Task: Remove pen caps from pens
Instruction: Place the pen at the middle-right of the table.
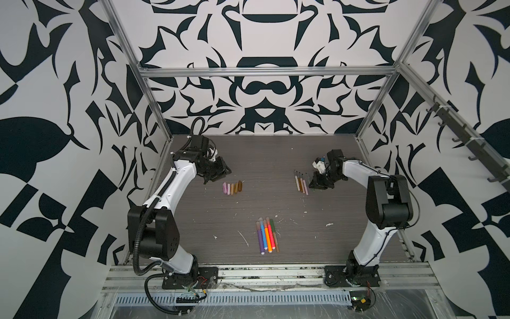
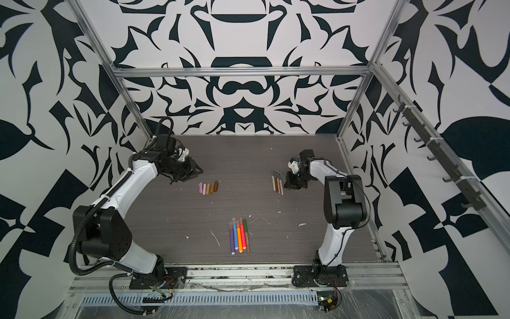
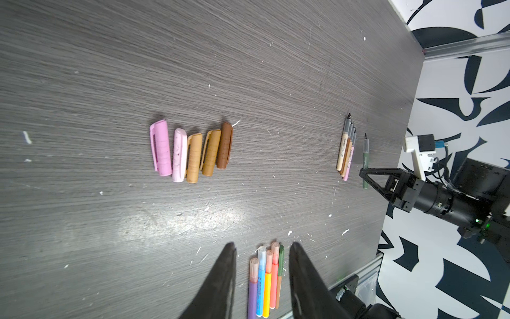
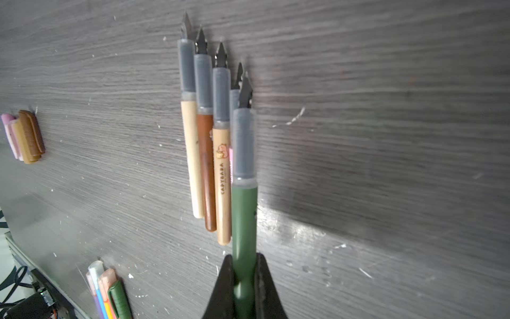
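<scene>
Olive-green slim plastic pen (image 4: 244,221), uncapped, was clamped in the right gripper (image 4: 244,258), just beside four uncapped pens (image 4: 207,165) near the dark wood-grain tabletop's (image 1: 262,154) right edge. Left gripper (image 3: 262,245) jaws stood narrowly apart, empty, near five loose plastic caps (image 3: 194,154).

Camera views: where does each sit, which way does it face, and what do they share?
Top views: high over the front edge, looking down and back at the table; both arms, left hand and right hand show.
Left wrist: on the left arm, looking across the pen caps toward the right hand; its own open fingers show.
Right wrist: on the right arm, looking along the olive pen it grips, over the uncapped pens; its fingers show.
Shared: pen caps appear in every view; both wrist views show the olive pen.
</scene>
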